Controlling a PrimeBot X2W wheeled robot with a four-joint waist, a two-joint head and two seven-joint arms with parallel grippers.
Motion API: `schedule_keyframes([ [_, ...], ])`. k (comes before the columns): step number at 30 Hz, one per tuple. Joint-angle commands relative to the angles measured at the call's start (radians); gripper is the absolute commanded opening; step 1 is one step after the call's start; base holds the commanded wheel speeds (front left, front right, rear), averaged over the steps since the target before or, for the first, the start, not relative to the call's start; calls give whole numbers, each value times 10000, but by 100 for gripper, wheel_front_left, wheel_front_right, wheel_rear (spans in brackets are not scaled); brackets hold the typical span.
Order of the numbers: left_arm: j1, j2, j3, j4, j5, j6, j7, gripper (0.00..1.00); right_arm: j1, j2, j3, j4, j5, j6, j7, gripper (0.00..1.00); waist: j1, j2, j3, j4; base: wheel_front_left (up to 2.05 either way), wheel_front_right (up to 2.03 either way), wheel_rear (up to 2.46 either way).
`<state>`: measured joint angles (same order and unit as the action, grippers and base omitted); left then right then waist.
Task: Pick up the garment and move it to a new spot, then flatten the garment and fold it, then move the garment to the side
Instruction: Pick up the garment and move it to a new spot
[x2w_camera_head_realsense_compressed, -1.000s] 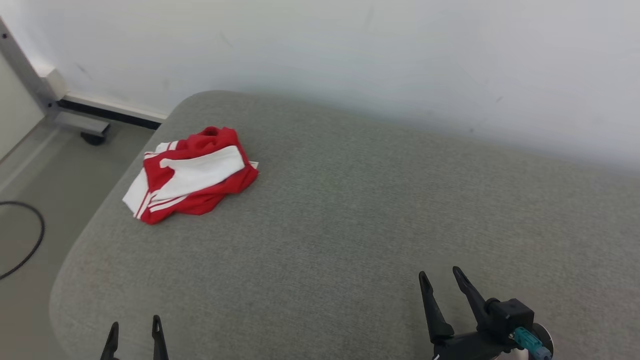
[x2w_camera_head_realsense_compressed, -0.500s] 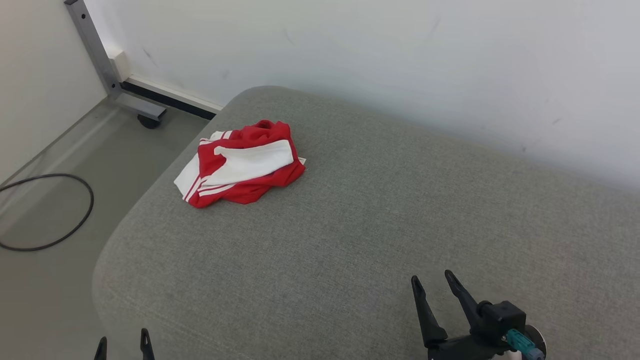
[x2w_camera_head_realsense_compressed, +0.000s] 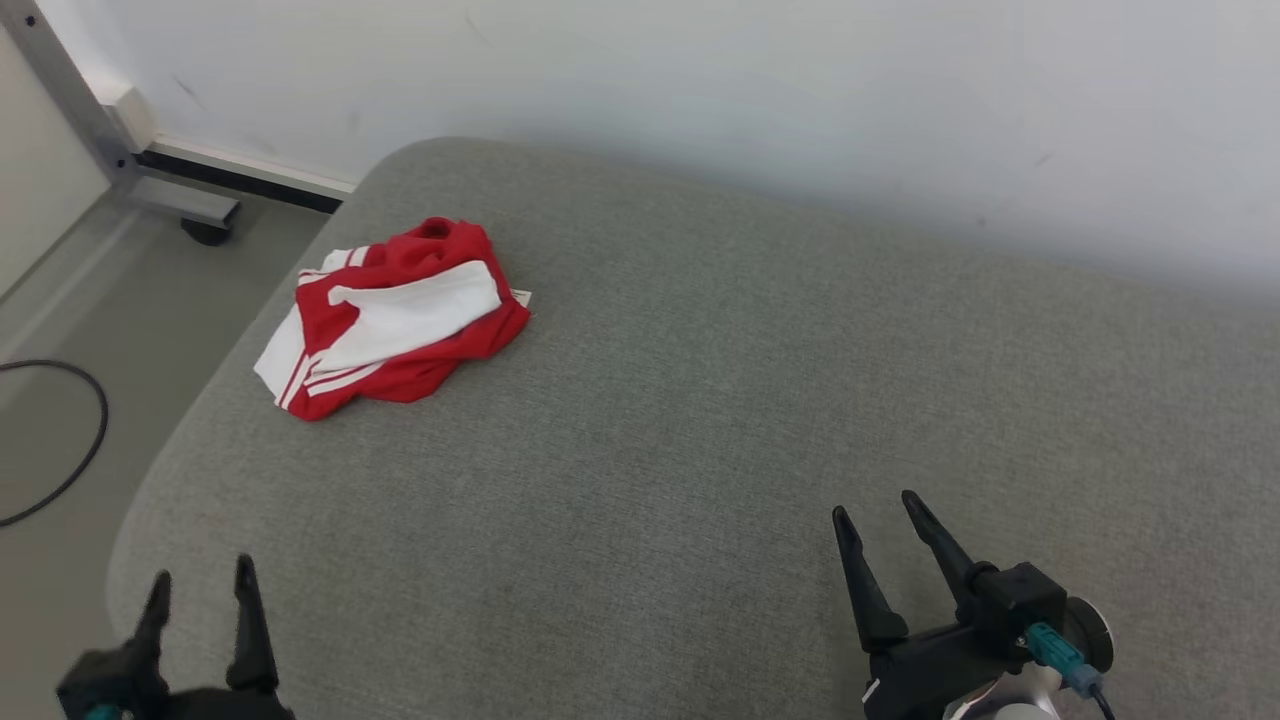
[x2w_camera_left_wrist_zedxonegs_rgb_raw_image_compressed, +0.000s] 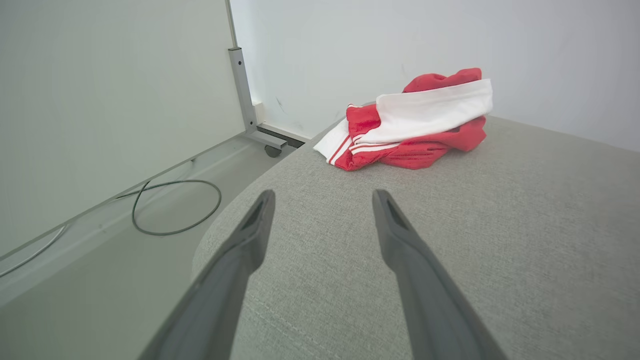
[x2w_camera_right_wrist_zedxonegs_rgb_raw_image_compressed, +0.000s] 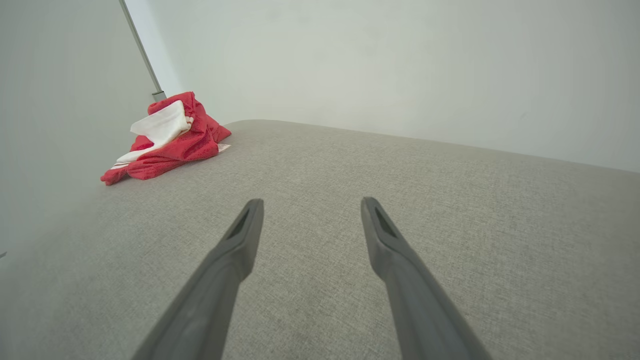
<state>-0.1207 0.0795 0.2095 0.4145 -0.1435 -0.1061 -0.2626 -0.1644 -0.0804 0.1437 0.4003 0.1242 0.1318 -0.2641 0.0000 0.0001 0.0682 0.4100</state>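
Observation:
The garment is a red and white bundle, crumpled near the far left corner of the grey cushioned surface. It lies ahead of my left gripper in the left wrist view, and far to the left in the right wrist view. My left gripper is open at the lower left, over the cushion's near edge, well short of the garment. Open and empty too, my right gripper hovers at the lower right above bare cushion.
A white wall runs behind the cushion. To the left, the floor holds a looped black cable and a metal frame leg with a caster. The cushion's left edge drops to the floor.
The head camera swung, shifting the whole picture sideways and back. Both grippers now stand higher in the view, the left one much more exposed. The garment lies as before.

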Motion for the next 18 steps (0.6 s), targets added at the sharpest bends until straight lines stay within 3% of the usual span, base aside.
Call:
schedule_keyframes([
  [1,-522,268,-8,182,82,-80,-32,100,-106,-146,17,-94,-3,-20,3,100,0,-1,609,-605,0,0,0],
  [7,-2337,1129,-429,1348,-136,-241,-34,100,-394,-544,193,-485,80,-20,1,100,0,-1,1241,-1295,0,0,0],
  [18,-5545,3096,-2222,3525,-1579,-228,428,100,-977,-1039,358,-1139,290,-20,1,100,0,-1,2511,-2482,0,0,0],
])
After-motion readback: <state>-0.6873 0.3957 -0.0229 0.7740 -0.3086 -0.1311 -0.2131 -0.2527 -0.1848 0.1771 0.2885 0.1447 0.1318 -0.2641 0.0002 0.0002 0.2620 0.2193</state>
